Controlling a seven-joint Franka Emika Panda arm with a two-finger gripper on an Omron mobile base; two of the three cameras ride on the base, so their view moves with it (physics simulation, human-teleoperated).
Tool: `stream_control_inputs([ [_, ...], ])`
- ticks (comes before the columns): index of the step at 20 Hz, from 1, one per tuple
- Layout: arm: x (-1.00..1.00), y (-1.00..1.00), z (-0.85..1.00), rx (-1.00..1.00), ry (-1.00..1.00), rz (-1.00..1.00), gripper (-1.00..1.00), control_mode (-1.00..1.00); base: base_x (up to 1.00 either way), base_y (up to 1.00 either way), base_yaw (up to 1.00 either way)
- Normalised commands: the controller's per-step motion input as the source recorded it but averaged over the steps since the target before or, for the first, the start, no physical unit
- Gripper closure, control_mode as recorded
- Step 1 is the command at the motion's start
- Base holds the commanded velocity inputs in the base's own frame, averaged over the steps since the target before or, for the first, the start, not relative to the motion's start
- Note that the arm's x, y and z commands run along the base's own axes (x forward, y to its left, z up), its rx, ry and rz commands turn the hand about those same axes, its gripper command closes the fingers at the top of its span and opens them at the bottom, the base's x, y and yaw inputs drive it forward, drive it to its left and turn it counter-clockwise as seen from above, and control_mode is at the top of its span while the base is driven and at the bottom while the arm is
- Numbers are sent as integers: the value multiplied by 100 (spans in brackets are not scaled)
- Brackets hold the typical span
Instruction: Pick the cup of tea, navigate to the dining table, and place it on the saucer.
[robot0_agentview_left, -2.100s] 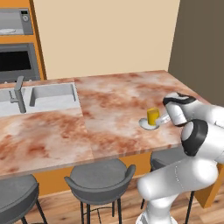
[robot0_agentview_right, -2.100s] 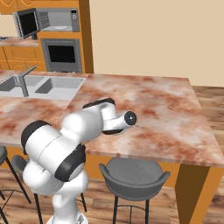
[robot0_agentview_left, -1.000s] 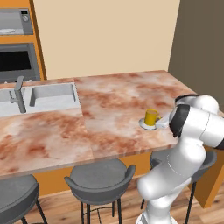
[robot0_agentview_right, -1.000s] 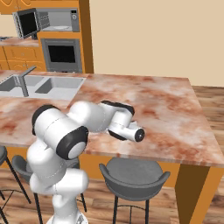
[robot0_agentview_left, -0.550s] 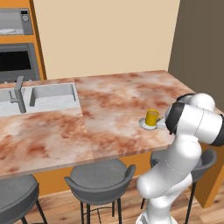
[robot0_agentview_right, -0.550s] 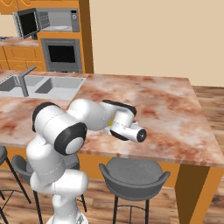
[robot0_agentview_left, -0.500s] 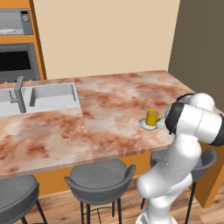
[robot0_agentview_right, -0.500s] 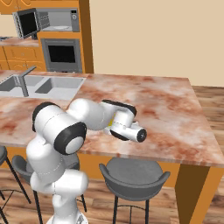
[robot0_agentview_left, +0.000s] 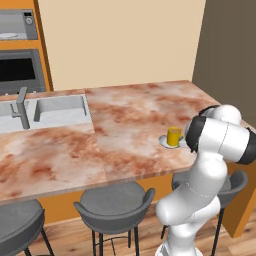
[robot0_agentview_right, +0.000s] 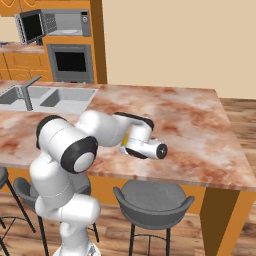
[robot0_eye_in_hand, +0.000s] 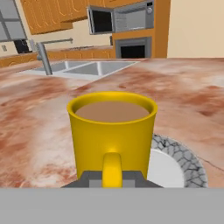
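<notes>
— Marbled stone of the dining table runs under everything on my hand camera. What do you make of it from your end?

— Start close. What is the gripper doing?

— Its fingertips are pinched on the handle of the cup of tea. The yellow handle stands right between them, and the brown tea sits level in the cup. The saucer shows just behind and to one side, with its crackled rim touching the cup's base.

— Anything changed in the last couple of seconds?

— My arm, and the cup with it. The elbow has swung out and the forearm has risen, while the hand has come lower. In the left base view, the cup of tea has come down in the gripper toward the saucer near the table's edge, and the base has not driven. I judge the placing not yet done, so moving the cup over the saucer's middle and setting it down is what remains before letting go.

— Do the other cameras agree?

— The left base view gives me the cup held at the right side of the dish, which the hand view leaves uncertain. In the right base view my forearm stands in front of the cup, leaving a yellow sliver. Farther off on the hand view I see the sink and the microwave.
</notes>
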Motion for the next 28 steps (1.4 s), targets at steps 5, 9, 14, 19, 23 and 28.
stream_control_inputs([
  [5, 6, 0, -14, -3, 3, 0, 100, -100, 0, 0, 0],
  [9, 13, 0, -21, 0, 0, 0, 100, -100, 0, 0, 0],
  [14, 21, 0, -5, 0, 0, 0, 100, -100, 0, 0, 0],
  [19, 32, 0, -3, 0, 0, 0, 100, -100, 0, 0, 0],
  [23, 15, 0, -1, 0, 0, 0, 100, -100, 0, 0, 0],
  [28, 0, 0, -19, 0, 0, 0, 100, -100, 0, 0, 0],
])
